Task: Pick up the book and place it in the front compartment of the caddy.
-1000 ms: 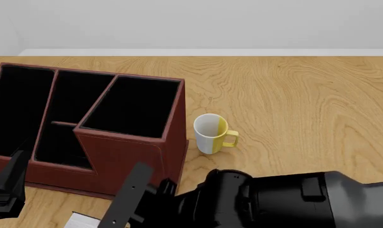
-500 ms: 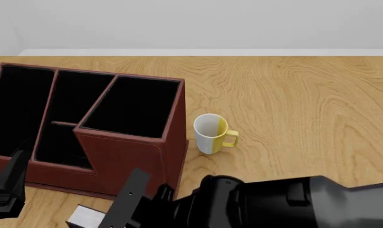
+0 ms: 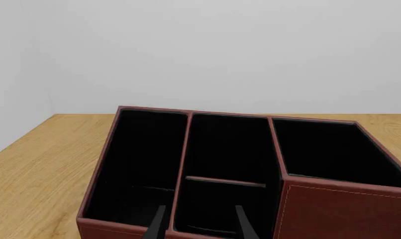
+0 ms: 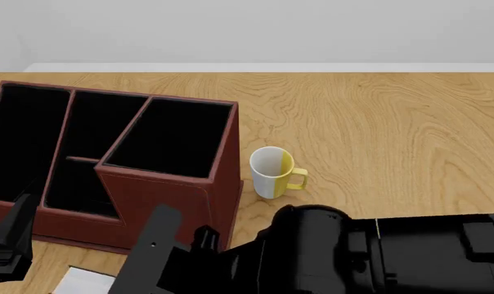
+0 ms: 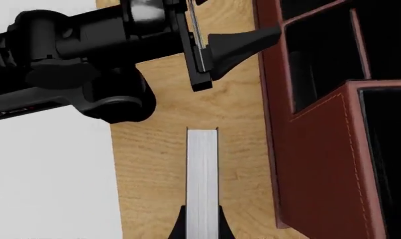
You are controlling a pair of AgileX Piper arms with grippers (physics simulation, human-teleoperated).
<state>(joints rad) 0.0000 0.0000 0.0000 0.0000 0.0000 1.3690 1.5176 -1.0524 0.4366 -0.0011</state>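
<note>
- No readable text, labels, brands or numbers in any view.
- Caddy (image 4: 161,190): plain reddish-brown walls, stitching only, no marking.
- Mug (image 4: 273,172): white and yellow, no print.
- Book (image 5: 202,184): only the white page block shows; no title visible.
- Arms: black housings, no lettering legible.

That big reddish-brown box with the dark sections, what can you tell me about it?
The box is a large reddish-brown caddy that looks like stitched leather, with slanted sides and black-lined sections split by thin dividers: a long one, a middle one crossed by a short divider, and a taller one at one end. No section shows anything inside. It stands upright on the wooden table, left of a white-and-yellow mug, not touching it.
</note>
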